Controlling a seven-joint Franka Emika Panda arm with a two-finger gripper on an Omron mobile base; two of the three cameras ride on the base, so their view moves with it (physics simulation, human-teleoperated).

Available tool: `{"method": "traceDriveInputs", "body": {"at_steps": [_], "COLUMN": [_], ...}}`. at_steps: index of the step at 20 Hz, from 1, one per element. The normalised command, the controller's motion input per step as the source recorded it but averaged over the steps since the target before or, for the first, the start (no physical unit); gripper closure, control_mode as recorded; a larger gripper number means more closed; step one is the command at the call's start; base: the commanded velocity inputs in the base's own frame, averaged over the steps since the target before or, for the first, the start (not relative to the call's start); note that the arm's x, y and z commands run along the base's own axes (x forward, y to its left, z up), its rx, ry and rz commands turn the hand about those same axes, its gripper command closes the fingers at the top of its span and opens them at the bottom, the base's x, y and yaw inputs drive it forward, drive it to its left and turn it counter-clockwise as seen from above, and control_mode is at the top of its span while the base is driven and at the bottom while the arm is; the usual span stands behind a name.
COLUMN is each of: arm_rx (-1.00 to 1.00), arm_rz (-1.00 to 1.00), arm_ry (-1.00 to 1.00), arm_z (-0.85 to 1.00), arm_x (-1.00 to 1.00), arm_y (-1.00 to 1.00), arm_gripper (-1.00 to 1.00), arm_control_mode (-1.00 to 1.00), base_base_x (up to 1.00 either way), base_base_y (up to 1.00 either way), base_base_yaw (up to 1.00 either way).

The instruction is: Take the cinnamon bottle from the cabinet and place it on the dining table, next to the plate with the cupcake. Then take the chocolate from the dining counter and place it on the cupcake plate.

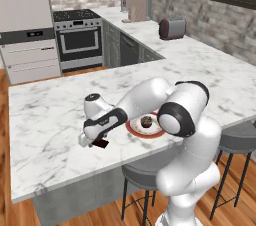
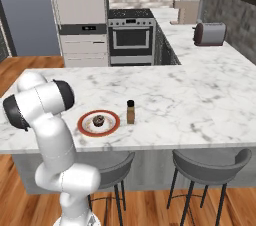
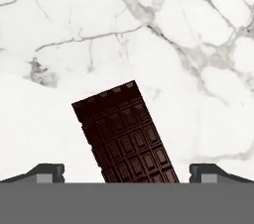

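While our gripper (image 3: 127, 173) hovers low over the dining counter (image 1: 45, 115) with its jaws spread wide and nothing between them yet, we line up on the chocolate (image 3: 126, 136), a dark bar lying flat on the marble and skewed at an angle between the fingertips (image 3: 47, 172). Just beside it to the right stands the plate (image 1: 134, 129) with the cupcake (image 1: 146, 121) at its centre, and the cinnamon bottle (image 2: 130, 112) already stands upright near the plate's far side. We judge the bottle step done and the bar pickup in hand. To do it well, we should turn the wrist so the jaws square up across the bar's narrow width, descend until the tips bracket its edges, and close gently, since so thin a slab could skid on smooth stone.
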Motion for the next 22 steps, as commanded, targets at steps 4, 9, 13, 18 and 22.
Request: {"method": "traceDriveInputs", "body": {"at_steps": [4, 9, 13, 18, 22], "arm_rx": [0.00, 0.00, -0.01, -0.13, -0.04], "arm_rz": [0.08, 0.05, 0.03, 0.00, 0.00], "arm_ry": [0.08, 0.04, 0.00, 0.00, 0.01], "arm_z": [-0.25, -0.25, -0.27, -0.40, -0.50], "arm_x": [0.19, 0.11, 0.06, -0.01, -0.01], "arm_y": [0.01, 0.11, 0.11, 0.15, 0.05], "arm_gripper": [-1.00, -1.00, -1.00, -1.00, -1.00], "arm_control_mode": [-1.00, -1.00, -1.00, -1.00, -1.00], "base_base_x": [0.00, 0.00, 0.00, 0.00, 0.00], "base_base_y": [0.00, 0.00, 0.00, 0.00, 0.00], "base_base_yaw": [0.00, 0.00, 0.00, 0.00, 0.00]}}
